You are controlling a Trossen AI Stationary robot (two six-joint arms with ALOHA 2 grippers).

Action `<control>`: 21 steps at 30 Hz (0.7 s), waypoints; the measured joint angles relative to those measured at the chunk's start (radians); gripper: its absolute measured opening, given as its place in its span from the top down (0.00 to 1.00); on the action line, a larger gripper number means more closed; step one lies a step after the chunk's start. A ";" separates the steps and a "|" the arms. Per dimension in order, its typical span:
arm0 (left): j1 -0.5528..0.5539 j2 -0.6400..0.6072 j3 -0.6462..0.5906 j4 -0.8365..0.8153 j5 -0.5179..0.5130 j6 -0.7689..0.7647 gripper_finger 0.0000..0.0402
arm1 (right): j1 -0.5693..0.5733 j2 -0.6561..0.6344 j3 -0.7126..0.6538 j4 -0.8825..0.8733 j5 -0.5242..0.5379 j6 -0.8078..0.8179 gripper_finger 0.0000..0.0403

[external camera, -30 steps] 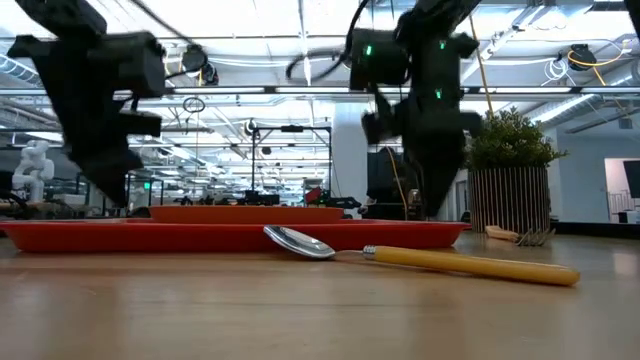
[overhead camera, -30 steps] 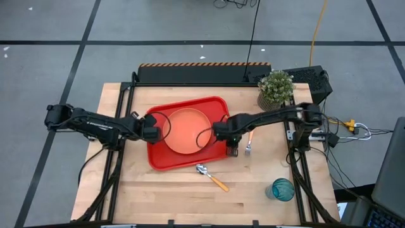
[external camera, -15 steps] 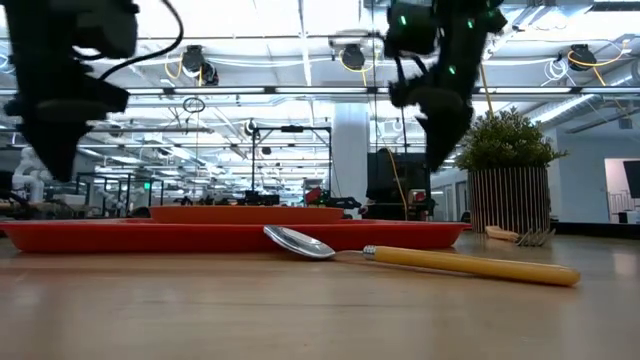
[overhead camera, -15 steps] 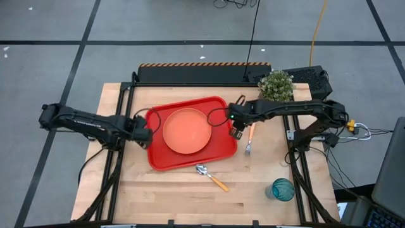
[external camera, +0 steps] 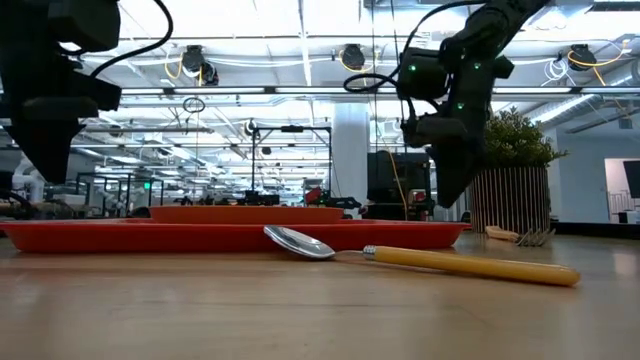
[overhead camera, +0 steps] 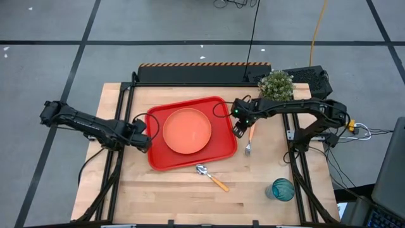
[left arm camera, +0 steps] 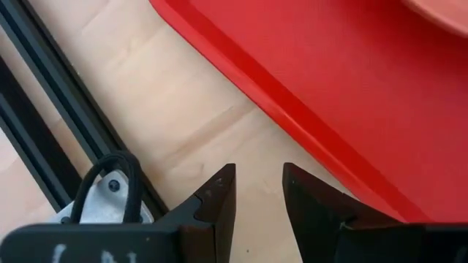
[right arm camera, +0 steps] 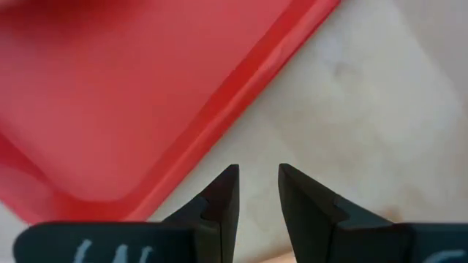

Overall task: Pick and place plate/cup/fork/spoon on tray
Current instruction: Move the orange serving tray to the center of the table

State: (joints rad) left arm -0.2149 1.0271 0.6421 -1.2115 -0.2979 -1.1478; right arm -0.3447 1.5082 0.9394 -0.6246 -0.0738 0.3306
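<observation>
The orange plate (overhead camera: 186, 130) lies flat in the red tray (overhead camera: 158, 158) at mid-table. My left gripper (overhead camera: 147, 140) hangs just off the tray's left rim (left arm camera: 292, 124), fingers a little apart and empty (left arm camera: 258, 172). My right gripper (overhead camera: 239, 130) hangs just off the tray's right rim (right arm camera: 241, 88), fingers a little apart and empty (right arm camera: 258, 172), beside the fork's handle. The fork (overhead camera: 249, 142) lies on the table right of the tray. The spoon (overhead camera: 211, 177) lies in front of the tray. The teal cup (overhead camera: 283, 189) stands at the near right.
A small potted plant (overhead camera: 276, 87) stands at the far right, behind my right arm. Black frame rails (overhead camera: 120, 126) run along the table's left and right sides. Bare wood lies along the near edge (overhead camera: 158, 196).
Both grippers have drawn back from the plate's edges. My left gripper has gone toward the table's left edge, off the tray. My right gripper has gone toward the right and far edge, off the tray. The plate has stayed flat in the tray.
</observation>
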 joint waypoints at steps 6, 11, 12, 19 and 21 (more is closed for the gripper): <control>0.003 0.000 -0.047 0.063 -0.021 0.023 0.71 | -0.052 0.000 0.000 0.086 0.040 -0.069 0.77; 0.002 0.000 -0.055 0.096 0.017 0.055 0.71 | -0.097 0.000 0.000 0.157 0.098 -0.142 0.77; 0.002 0.000 -0.055 0.096 0.021 0.058 0.71 | -0.106 0.000 0.000 0.178 0.094 -0.145 0.77; 0.015 0.000 -0.068 0.098 0.030 0.084 0.71 | -0.142 0.000 0.000 0.205 0.020 -0.145 0.77; 0.023 0.000 -0.087 0.117 0.035 0.105 0.71 | -0.142 0.000 0.000 0.193 0.019 -0.145 0.77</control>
State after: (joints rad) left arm -0.1921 1.0274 0.5555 -1.0941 -0.2626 -1.0423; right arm -0.4862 1.5082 0.9394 -0.4317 -0.0547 0.1860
